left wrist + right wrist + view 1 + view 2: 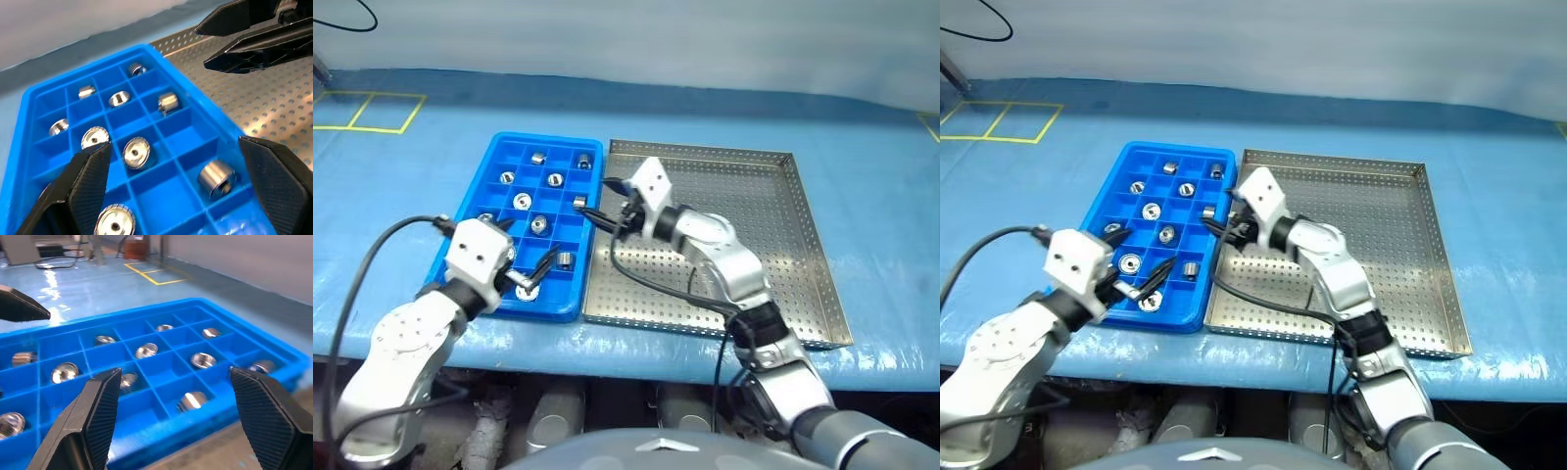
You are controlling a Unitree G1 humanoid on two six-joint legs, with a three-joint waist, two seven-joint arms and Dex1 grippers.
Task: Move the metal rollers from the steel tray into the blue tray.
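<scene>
On the far left, the left gripper [530,275] is seen above the near end of the blue tray [475,192], and its two black fingers are spread wide apart with nothing between them. The blue tray is placed on a blue table cover [391,176], and its right long side lies just beside the left rim of the steel tray [783,245]. The metal rollers [539,224] are found in the square compartments of the blue tray, one roller in each occupied compartment; about ten are counted in the head views, some lying on their side and some standing with the centre hole upward. One roller [579,202] is seen in a compartment of the right column, close to the tips of the right gripper. In the left wrist view, a roller [217,178] is shown lying on its side in a near compartment, between the two spread fingers [88,178]. To the right of it, the right gripper [605,217] is held over the border where the two trays meet, pointed toward the blue tray, and its fingers [100,409] are seen clearly parted and empty in the right wrist view. On the perforated floor of the steel tray no roller can be made out.
</scene>
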